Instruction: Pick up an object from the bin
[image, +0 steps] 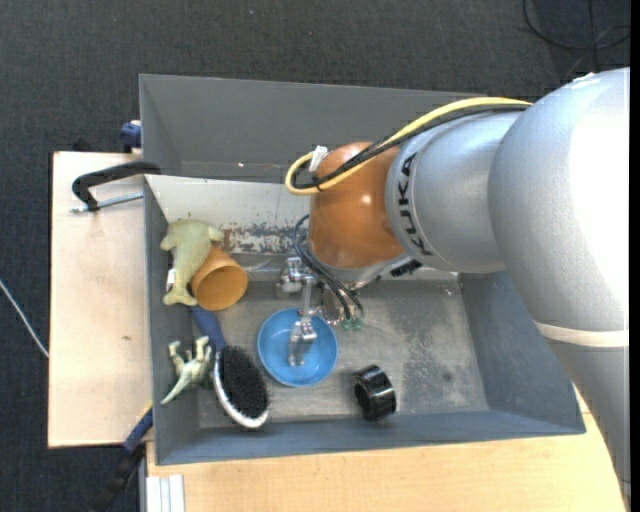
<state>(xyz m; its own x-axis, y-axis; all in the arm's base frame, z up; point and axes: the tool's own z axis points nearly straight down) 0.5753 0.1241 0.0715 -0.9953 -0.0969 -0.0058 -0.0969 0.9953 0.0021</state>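
Observation:
My gripper (299, 343) hangs below the orange wrist cover, and its metal tip reaches down into a round blue bowl (318, 368) at the bin's front middle. Nothing else lies in the bowl. A black oval hairbrush (242, 387) with a blue handle lies just left of the bowl. A small black cylinder (375, 392) lies on its side to the bowl's right, near the front wall.
An orange cup (220, 283) lies tipped against a pale yellow-green toy figure (186, 250) at the back left. A small green dinosaur (187, 368) stands in the front left corner. The bin floor to the right of the bowl is bare; the arm covers the back right.

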